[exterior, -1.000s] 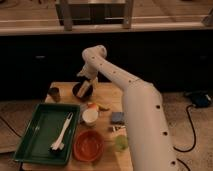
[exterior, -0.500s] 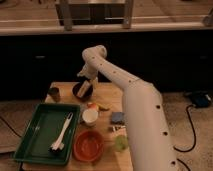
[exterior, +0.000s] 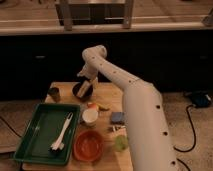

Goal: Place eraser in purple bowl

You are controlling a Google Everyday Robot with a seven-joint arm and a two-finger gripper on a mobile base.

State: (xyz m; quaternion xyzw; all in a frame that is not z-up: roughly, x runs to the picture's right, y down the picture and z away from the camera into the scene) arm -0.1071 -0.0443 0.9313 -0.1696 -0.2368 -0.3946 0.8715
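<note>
No change vs a sec ago: arm, gripper (exterior: 86, 83) & table items all sit as before, so prob. the drop is done. L to R: green tray (exterior: 42, 127) w/ white utensil (exterior: 62, 132), dark cup (exterior: 53, 93), then purple bowl (exterior: 80, 92) near table's back edge, gripper right over it, several cm up, not touching. Can't tell if anything is held. Eraser: can't pick it out; maybe in bowl, hidden by gripper.

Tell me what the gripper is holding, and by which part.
Cannot be told. The gripper is right over the purple bowl, and whether anything is held can't be made out against the dark bowl.
</note>
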